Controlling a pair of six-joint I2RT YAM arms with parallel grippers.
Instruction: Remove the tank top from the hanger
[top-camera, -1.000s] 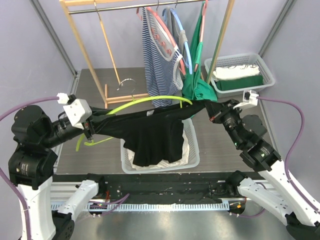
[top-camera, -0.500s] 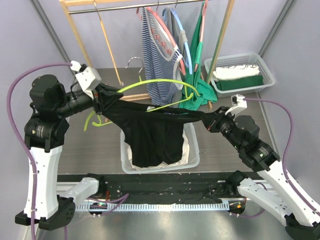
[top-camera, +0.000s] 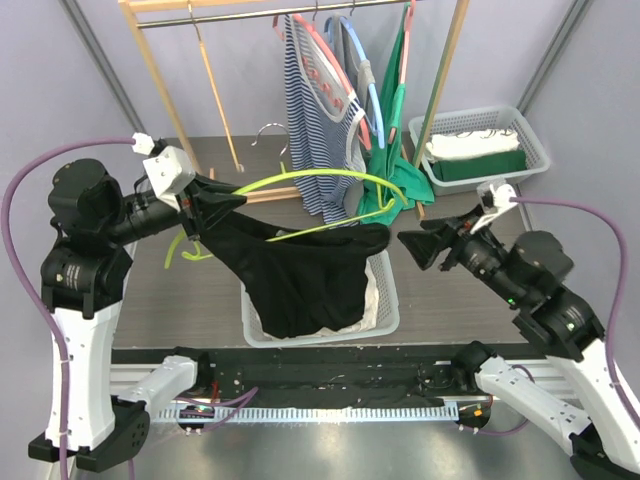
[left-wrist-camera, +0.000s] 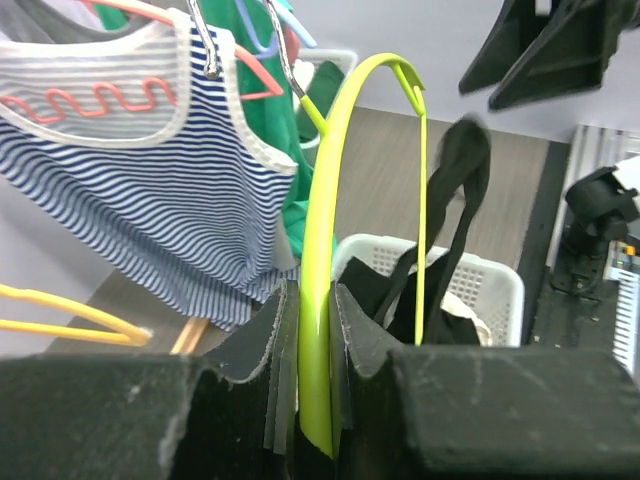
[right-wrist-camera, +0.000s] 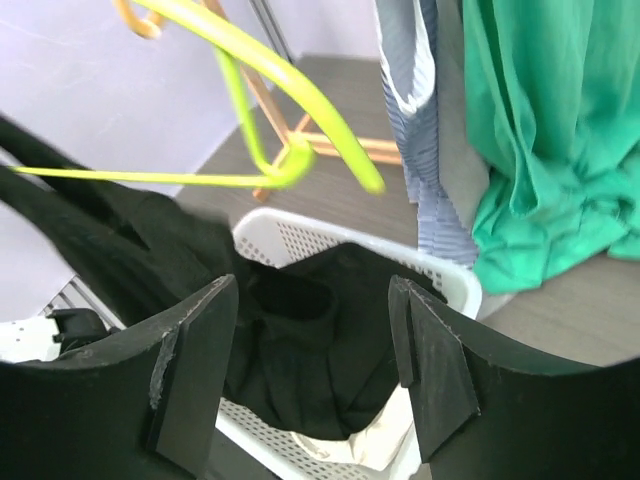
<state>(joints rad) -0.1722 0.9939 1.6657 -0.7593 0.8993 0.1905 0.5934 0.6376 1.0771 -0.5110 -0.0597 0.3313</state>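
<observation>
Right end effector with jaws apart, just beside the tank top.
Left end effector clamps the hanger; the tank top seems hung there.

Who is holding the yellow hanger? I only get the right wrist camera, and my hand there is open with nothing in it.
Observer: The left hand is. Its own camera shows it pinched shut on the yellow-green hanger.
Operator: Where does the black shirt go, past the edge of my picture?
Observer: From above, the black tank top hangs from the hanger right beside the left hand and droops into the white basket.
Operator: Is it off the hanger?
Observer: Not yet, it seems. In the left wrist view, though, a black strap looks loose beside the hanger's thin bar.
</observation>
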